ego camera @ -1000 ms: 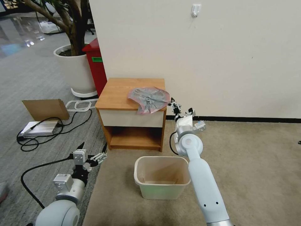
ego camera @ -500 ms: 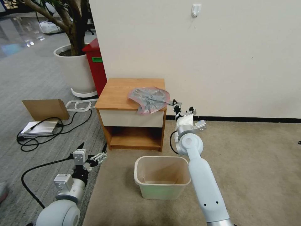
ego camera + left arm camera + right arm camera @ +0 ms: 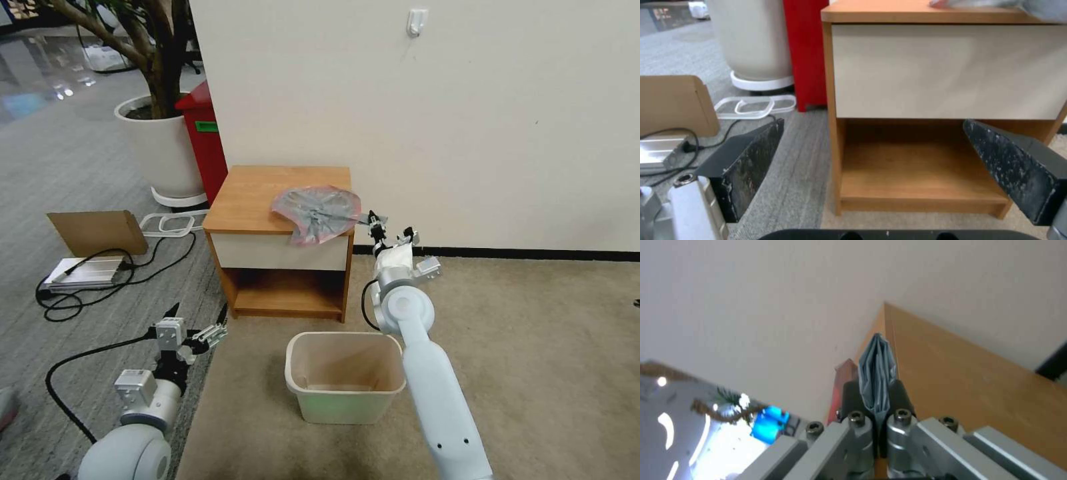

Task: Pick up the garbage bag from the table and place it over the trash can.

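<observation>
One trash can [image 3: 345, 377], its cream inside bare, below the table [image 3: 267, 200].

Crinkly translucent plastic garbage bag [image 3: 317, 212] on smooth wood-grain table [image 3: 253, 197] (matt white drawer front).

Left gripper [image 3: 871, 173], fingers spread wide, faces the table [image 3: 947, 70].

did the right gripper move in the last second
Yes. The right gripper shifted slightly away from the table's right edge, back from the wall, shut on the garbage bag.
</observation>
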Available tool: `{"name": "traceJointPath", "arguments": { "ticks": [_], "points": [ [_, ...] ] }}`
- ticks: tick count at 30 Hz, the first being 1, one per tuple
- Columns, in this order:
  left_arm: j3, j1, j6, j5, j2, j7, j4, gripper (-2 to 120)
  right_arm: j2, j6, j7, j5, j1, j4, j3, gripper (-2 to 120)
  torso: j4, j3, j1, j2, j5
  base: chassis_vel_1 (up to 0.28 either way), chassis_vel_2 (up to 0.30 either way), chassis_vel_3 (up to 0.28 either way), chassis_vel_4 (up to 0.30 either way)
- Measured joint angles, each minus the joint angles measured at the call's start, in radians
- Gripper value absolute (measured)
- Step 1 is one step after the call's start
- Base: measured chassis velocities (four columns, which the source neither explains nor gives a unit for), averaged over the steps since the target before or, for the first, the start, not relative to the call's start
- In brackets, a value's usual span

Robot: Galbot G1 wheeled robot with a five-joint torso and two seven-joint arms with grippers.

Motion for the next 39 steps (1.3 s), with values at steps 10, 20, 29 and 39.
{"name": "traceJointPath", "arguments": {
  "ticks": [10, 20, 29, 39],
  "points": [
    [-0.026, -0.01, -0.001, -0.023, 0.008, -0.027, 0.002, 100, -0.129, -0.081, 0.068, -0.024, -0.155, 0.153, -0.077, 0, 0.0, 0.0, 0.0, 0.0, -0.0001, 0.0, 0.0, 0.0, 0.0],
    [-0.056, -0.012, -0.009, -0.048, 0.02, -0.05, -0.002, 100, -0.319, -0.203, 0.127, -0.068, -0.307, 0.279, -0.12, 0, 0.0, 0.0, 0.0, 0.0, -0.0001, 0.0, 0.0, 0.0, 0.0],
    [-0.038, -0.022, -0.01, -0.052, 0.008, -0.053, 0.008, 100, -0.419, -0.262, 0.122, -0.152, -0.429, 0.328, -0.171, 0, -0.0001, 0.0, 0.0, 0.0, -0.0001, 0.0, 0.0, 0.0, 0.0],
    [-0.04, -0.017, -0.011, -0.052, 0.006, -0.054, 0.013, 100, -0.421, -0.27, 0.119, -0.17, -0.418, 0.335, -0.212, 0, 0.0001, 0.0, 0.0, 0.0, -0.0001, 0.0, 0.0, 0.0, 0.0]
  ]
}}
